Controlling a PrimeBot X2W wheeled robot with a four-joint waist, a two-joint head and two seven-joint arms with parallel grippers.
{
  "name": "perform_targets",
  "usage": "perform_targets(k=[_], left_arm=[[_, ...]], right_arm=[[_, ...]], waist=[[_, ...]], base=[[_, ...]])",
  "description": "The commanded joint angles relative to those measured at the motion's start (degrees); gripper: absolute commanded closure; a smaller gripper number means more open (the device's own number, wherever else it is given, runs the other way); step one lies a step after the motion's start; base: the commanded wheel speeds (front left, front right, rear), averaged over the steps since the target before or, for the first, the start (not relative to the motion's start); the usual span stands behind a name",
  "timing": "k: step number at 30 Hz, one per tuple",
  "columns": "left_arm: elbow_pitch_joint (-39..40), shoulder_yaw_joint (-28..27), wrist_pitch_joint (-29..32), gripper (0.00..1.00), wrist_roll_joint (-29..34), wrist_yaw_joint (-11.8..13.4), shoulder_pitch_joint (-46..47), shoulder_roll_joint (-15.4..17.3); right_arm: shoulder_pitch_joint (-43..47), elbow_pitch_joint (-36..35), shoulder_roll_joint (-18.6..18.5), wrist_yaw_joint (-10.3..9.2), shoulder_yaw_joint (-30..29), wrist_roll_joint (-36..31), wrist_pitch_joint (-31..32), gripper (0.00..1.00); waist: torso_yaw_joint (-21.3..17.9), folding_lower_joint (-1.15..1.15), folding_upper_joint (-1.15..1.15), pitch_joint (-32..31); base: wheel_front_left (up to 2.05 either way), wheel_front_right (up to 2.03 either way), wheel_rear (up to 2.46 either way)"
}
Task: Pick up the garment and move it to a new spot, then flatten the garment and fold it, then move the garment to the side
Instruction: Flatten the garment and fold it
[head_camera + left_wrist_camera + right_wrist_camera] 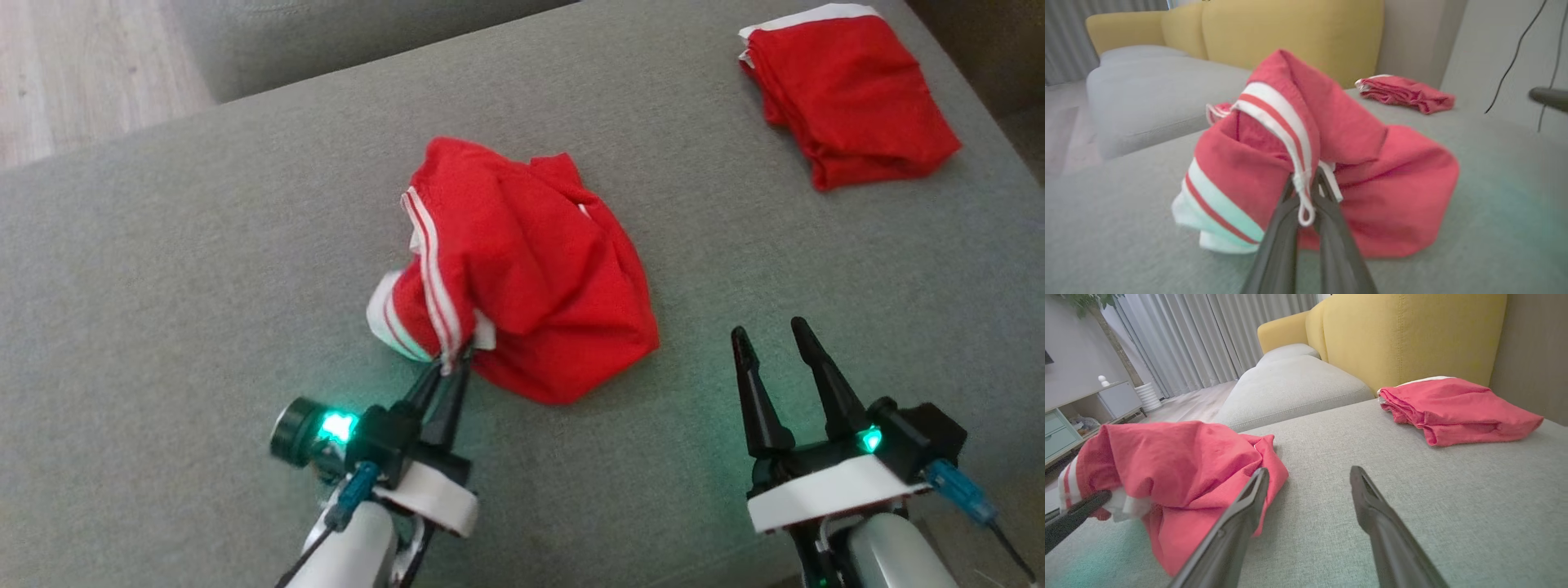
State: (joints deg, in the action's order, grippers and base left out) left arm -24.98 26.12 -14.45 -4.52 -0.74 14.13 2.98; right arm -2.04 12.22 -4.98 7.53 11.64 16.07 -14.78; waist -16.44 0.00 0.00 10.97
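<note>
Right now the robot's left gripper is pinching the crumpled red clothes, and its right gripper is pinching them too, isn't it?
Not quite. The left gripper is shut on the striped edge of the crumpled red garment, but the right gripper is open and holds nothing, apart from the garment above the grey cushion. The head view shows it.

Pale grey forearms end in white collars and black blocks with green lights; blue plugs carry thin black cables. The jaws are long, dark, pointed.
</note>
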Motion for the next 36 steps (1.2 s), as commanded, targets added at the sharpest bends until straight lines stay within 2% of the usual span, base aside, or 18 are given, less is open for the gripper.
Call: perform_targets(k=[1,4,6,12,15,18,22,25,27,34,35,36], left_arm=[[3.45,-0.5,-0.55,1.0,-0.88,-1.53,2.13,-0.08],[6.64,3.48,-0.55,1.0,-3.95,-4.81,5.2,-0.09],[7.28,6.9,-0.55,1.0,-5.95,-6.02,9.17,-0.09],[7.53,12.36,1.09,1.0,-12.56,-6.71,30.04,0.13],[6.7,11.75,1.09,1.0,-15.93,-6.72,41.58,1.04],[4.25,8.44,0.79,1.0,-18.76,-6.73,51.11,1.79],[-0.91,4.13,2.03,1.0,-21.97,-6.08,56.73,1.91],[-3.11,2.93,4.16,1.0,-24.87,-6.12,54.02,2.76],[-3.53,3.19,5.75,1.0,-25.79,-5.98,49.05,4.71],[-0.53,2.11,5.6,1.0,-31.59,-3.06,19.64,10.6],[-0.53,2.11,5.6,1.0,-31.59,-3.06,19.64,10.6],[0.13,2.04,5.27,1.0,-32.27,-2.65,15.51,11.29]], right_arm=[[-1.38,-1.33,0.04,-0.04,1.29,0.35,-0.22,0.0],[-1.46,-1.01,0.48,-0.04,1.64,0.34,-0.22,0.0],[-1.53,-0.84,0.75,-0.04,1.96,0.38,-0.22,0.0],[-1.84,-0.41,1.41,-0.04,2.71,0.45,-0.22,0.0],[-1.77,-0.51,1.61,-0.04,2.95,0.47,-0.22,0.0],[-1.25,-0.6,1.71,-0.04,2.64,0.24,-0.22,0.0],[-0.45,-0.87,1.76,-0.04,1.95,-0.23,-0.22,0.0],[0.11,-1.05,1.78,-0.04,1.49,-0.46,-0.22,0.0],[0.43,-1.25,1.81,-0.04,1.08,-0.52,-0.22,0.0],[1.77,-2.03,1.84,-0.04,-0.12,-1.5,-0.22,0.0],[1.77,-2.03,1.84,-0.04,-0.12,-1.5,-0.22,0.0],[1.83,-2.13,1.85,-0.04,-0.26,-1.5,-0.22,0.0]], waist=[[-0.42,0.0,0.0,-0.36],[-1.07,0.0,0.0,-0.96],[-1.59,0.0,0.0,-1.44],[-3.5,0.0,0.0,-2.95],[-4.22,0.0,0.0,-4.25],[-3.98,0.0,0.0,-5.69],[-2.38,0.0,0.0,-6.97],[-0.87,0.0,0.0,-7.47],[0.25,0.0,0.0,-7.35],[4.31,0.0,0.0,-6.19],[4.31,0.0,0.0,-6.19],[4.73,0.0,0.0,-5.97]], base=[[0.0,0.0,0.0],[0.0,0.0,0.0],[0.0,0.0,0.0],[0.0,0.0,0.0],[0.0,0.0,0.0],[0.0,0.0,0.0],[0.0,0.0,0.0],[0.0,0.0,0.0],[0.0,0.0,0.0],[0.0,0.0,0.0],[0.0,0.0,0.0],[0.0,0.0,0.0]])
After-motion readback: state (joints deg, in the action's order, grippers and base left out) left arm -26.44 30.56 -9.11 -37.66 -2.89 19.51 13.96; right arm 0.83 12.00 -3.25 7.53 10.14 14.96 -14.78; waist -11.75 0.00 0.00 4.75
